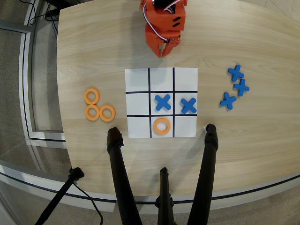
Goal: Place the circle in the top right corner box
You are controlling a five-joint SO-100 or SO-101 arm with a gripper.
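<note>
Three orange rings lie on the table left of the grid: one (92,95) above, two (92,112) (107,113) side by side below. A fourth orange ring (161,126) lies in the bottom middle cell of the white 3x3 grid sheet (138,79). The top right corner cell (185,79) is bare white. Blue crosses lie in the centre cell (162,102) and the right middle cell (188,105). My orange gripper (163,54) hangs just above the grid's top edge, fingers together, holding nothing.
Three spare blue crosses (236,86) lie on the table right of the grid. Black tripod legs (119,173) (206,173) reach in from the near edge and end at the grid's lower corners. The table edge curves along the left.
</note>
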